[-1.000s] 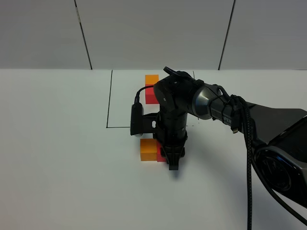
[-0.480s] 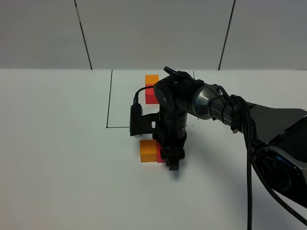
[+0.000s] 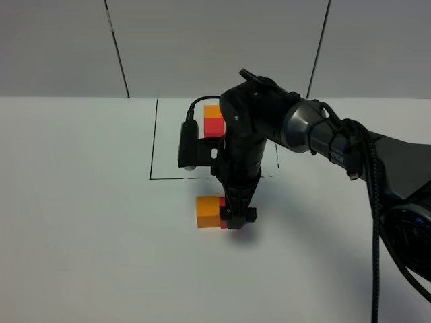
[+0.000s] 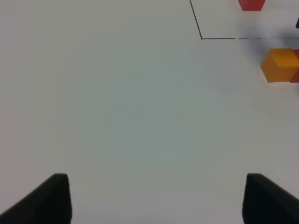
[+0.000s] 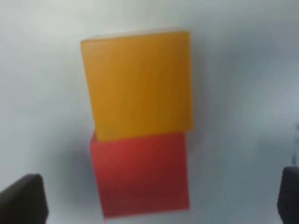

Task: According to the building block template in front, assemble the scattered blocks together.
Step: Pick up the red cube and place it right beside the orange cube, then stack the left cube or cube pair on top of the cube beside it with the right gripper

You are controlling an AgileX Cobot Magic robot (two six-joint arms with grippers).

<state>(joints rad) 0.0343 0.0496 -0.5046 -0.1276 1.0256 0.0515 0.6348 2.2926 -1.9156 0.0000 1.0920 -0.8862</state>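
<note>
Your right hand (image 3: 236, 217) hangs spread over the red cube (image 5: 140, 177) — it touches the orange cube (image 3: 207, 210) on that cube's left. Your left hand (image 4: 156, 198) is spread above the tabletop (image 4: 117, 116).

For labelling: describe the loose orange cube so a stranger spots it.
On the white table, find the black rectangle. Just outside its near line sits the loose orange cube, touching a red cube; the other orange cube lies inside the frame.
</note>
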